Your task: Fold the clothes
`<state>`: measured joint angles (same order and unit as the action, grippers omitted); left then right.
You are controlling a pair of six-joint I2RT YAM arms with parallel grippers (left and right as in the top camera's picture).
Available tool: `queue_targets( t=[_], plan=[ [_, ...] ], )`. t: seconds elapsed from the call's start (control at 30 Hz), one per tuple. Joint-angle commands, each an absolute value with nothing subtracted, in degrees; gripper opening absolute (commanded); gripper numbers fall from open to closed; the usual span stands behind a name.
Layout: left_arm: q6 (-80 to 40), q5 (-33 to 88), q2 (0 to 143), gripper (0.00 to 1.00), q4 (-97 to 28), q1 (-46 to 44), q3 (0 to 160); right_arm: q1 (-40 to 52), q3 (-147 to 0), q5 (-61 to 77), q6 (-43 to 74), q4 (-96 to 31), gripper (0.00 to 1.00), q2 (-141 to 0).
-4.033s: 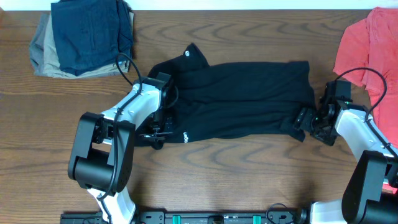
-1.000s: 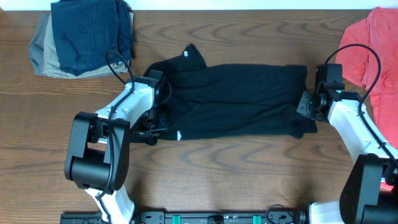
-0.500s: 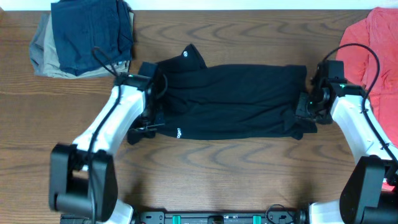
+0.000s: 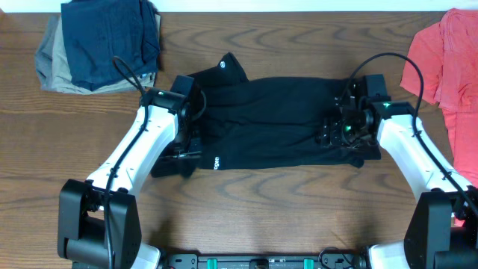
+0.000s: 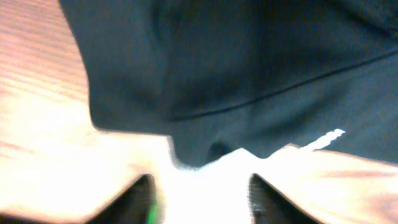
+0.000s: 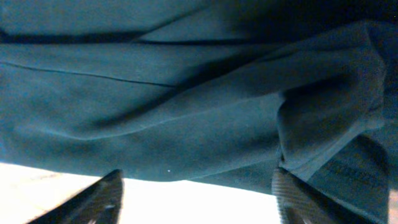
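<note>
The clothes are a black shirt (image 4: 276, 119) lying as a long folded band across the middle of the table, with small white logo marks (image 4: 215, 160) near its front left edge. My left gripper (image 4: 179, 155) hovers at the shirt's left end. In the left wrist view it (image 5: 202, 194) is open over bare wood, with the shirt's edge (image 5: 249, 62) just beyond the fingertips. My right gripper (image 4: 332, 134) reaches over the shirt's right end. It (image 6: 196, 196) is open too, with folded fabric (image 6: 186, 93) ahead and the right fingertip (image 6: 289, 193) against a fold.
Folded navy (image 4: 108, 37) and khaki (image 4: 52, 71) garments are stacked at the back left. A coral-red shirt (image 4: 448, 52) lies at the back right edge. Wooden tabletop (image 4: 284, 209) shows in front of the black shirt.
The left gripper has opened and let go of the shirt. The right gripper has swung leftward over the shirt's right end. The left arm has risen, its gripper staying at the left end.
</note>
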<state>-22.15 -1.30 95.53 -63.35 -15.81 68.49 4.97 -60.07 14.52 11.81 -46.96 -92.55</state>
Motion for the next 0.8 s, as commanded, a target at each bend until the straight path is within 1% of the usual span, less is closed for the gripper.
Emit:
queue_targets(
  t=[0.0,0.1,0.17,0.2,0.23,0.27,0.33,0.37,0.43,0.53,0.67,0.77],
  plan=[
    [-22.6,-7.5,95.5,0.75,-65.2,-15.7,68.5,5.7,-59.6,13.5,12.2,-47.0,0.83,-92.3],
    [-22.7,-8.6,95.5,0.78,-66.2,-15.2,68.5,5.7,-59.5,13.5,12.4,-47.2,0.84,-92.3],
    [-23.9,-8.4,95.5,0.78,-65.2,-14.6,68.5,5.7,-59.5,13.6,13.3,-47.3,0.82,-92.3],
    [-23.9,-7.6,95.5,0.76,-64.1,-14.4,68.5,5.7,-59.5,13.8,13.3,-47.2,0.78,-92.3],
    [-23.8,-6.3,95.5,0.67,-62.7,-14.4,68.5,5.7,-59.5,13.7,13.3,-46.9,0.7,-92.3],
    [-23.3,-3.8,95.5,0.5,-60.9,-14.5,68.5,5.7,-59.5,13.7,13.4,-46.7,0.55,-92.3],
    [-20.3,3.3,95.6,0.15,-57.2,-14.9,68.5,5.7,-59.3,13.8,14.9,-45.7,0.15,-92.3],
    [-18.6,6.4,95.8,0.06,-55.3,-15.4,68.5,5.9,-59.2,13.8,15.7,-45.1,0.02,-92.3],
    [-17.4,10.2,96.3,0.06,-51.8,-16.6,68.5,6.5,-58.7,13.7,15.9,-43.8,0.02,-92.3],
    [-17.4,10.8,97.9,0.06,-47.9,-18.6,68.5,8.1,-57.9,13.7,16.6,-41.8,0.01,-92.9],
    [-18.1,10.7,100.9,0.06,-45.9,-19.5,68.5,10.4,-57.0,12.8,17.5,-39.8,0.02,-94.7],
    [-18.1,10.7,103.3,0.06,-45.6,-18.3,68.5,11.4,-56.9,8.0,20.8,-39.6,0.02,-96.9]
  ],
)
